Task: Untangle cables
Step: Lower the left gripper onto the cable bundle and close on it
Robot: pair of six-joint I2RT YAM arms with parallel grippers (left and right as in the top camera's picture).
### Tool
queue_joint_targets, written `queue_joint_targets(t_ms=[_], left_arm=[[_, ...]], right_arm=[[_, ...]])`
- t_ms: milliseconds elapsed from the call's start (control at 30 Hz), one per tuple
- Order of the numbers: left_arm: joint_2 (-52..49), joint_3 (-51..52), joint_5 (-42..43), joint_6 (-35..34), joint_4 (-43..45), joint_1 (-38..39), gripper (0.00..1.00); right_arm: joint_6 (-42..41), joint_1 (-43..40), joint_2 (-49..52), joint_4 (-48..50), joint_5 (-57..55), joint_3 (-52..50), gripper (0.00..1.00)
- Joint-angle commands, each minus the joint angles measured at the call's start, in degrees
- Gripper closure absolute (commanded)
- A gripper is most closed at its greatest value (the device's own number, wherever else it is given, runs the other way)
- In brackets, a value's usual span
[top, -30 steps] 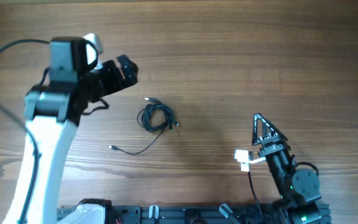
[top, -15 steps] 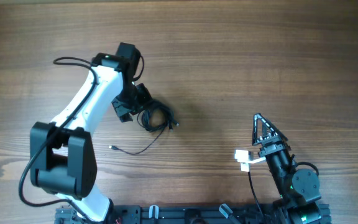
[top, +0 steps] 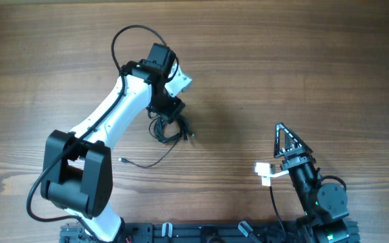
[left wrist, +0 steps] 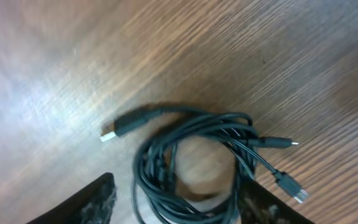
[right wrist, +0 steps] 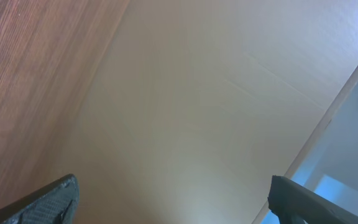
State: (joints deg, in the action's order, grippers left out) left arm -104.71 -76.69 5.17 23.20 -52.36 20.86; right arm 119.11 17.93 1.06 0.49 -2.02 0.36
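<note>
The cables (top: 171, 128) lie as a small coil of thin black wires at mid-table, with one loose tail ending in a tiny plug (top: 121, 160) to the lower left. My left gripper (top: 168, 111) hangs over the coil's upper edge. In the left wrist view the coil (left wrist: 191, 155) fills the centre, with a USB plug (left wrist: 114, 132) at left and small plugs (left wrist: 289, 184) at right. The left gripper (left wrist: 182, 202) is open, its fingers either side of the coil's near part. My right gripper (top: 283, 138) is parked at the lower right, away from the cables; it is open and empty (right wrist: 173, 190).
The wooden table (top: 302, 61) spreads all round the coil. The left arm's own thicker black cable (top: 123, 37) loops above its wrist. A white tag (top: 265, 173) sits on the right arm. The right wrist view shows only table edge (right wrist: 36, 74) and wall.
My left arm has come down and a little across to the coil and now has its open gripper over it. The cables and the right arm have not moved.
</note>
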Motion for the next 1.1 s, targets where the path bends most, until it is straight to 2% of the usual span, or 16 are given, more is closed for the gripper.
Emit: queue_joint_targets(t_ms=[0,100,267,433,533,567,600,667,733,800,867,967,1000,1067], left_arm=[[-0.72,-0.02,-0.55,14.19,2.1,0.02,0.37],[-1.86,-0.02,-0.52,19.61,2.45,0.02,0.36],[-6.16,0.0,1.77,20.11,2.56,0.02,0.46],[-10.58,0.02,10.62,20.04,3.41,0.04,0.75],[-12.26,0.02,11.52,17.94,4.07,0.02,0.96],[-12.31,0.02,11.52,16.74,4.22,0.02,0.96],[-12.2,-0.07,11.47,15.37,4.42,0.02,0.0],[-12.2,-0.07,11.3,9.75,4.44,0.02,0.0],[-12.2,-0.22,11.32,-5.4,4.44,-0.04,0.0],[-12.2,-0.22,11.34,-17.55,4.42,-0.09,0.0],[-12.2,-0.22,11.32,-18.91,4.42,-0.07,0.0],[-12.22,-0.2,11.04,-12.68,7.06,-0.09,0.0],[-12.31,-0.2,9.51,-12.68,8.52,-0.09,0.0],[-12.31,-0.2,5.44,-12.7,9.11,-0.09,0.63]], right_arm=[[2.38,0.22,-0.26,0.15,-0.5,-0.04,0.0],[2.38,0.22,-0.26,0.15,-0.52,-0.04,0.0],[2.38,0.22,-0.26,0.15,-0.5,-0.04,0.0],[2.38,0.22,-0.26,0.15,-0.5,-0.04,0.0],[2.38,0.22,-0.26,0.15,-0.52,-0.07,0.0],[2.38,0.22,-0.26,0.15,-0.52,-0.04,0.0],[2.36,0.22,-0.26,0.15,-0.52,-0.04,0.0],[2.38,0.22,-0.26,0.15,-0.5,-0.07,0.0],[2.38,0.22,-0.26,0.15,-0.5,-0.07,0.0],[2.38,0.22,-0.26,0.15,-0.52,-0.04,0.0],[2.4,0.22,-0.26,0.15,-0.5,-0.04,0.0],[2.38,0.22,-0.26,0.15,-0.52,-0.04,0.0],[2.36,0.22,-0.26,0.15,-0.52,-0.04,0.0],[2.38,0.22,-0.26,0.15,-0.52,-0.04,0.0]])
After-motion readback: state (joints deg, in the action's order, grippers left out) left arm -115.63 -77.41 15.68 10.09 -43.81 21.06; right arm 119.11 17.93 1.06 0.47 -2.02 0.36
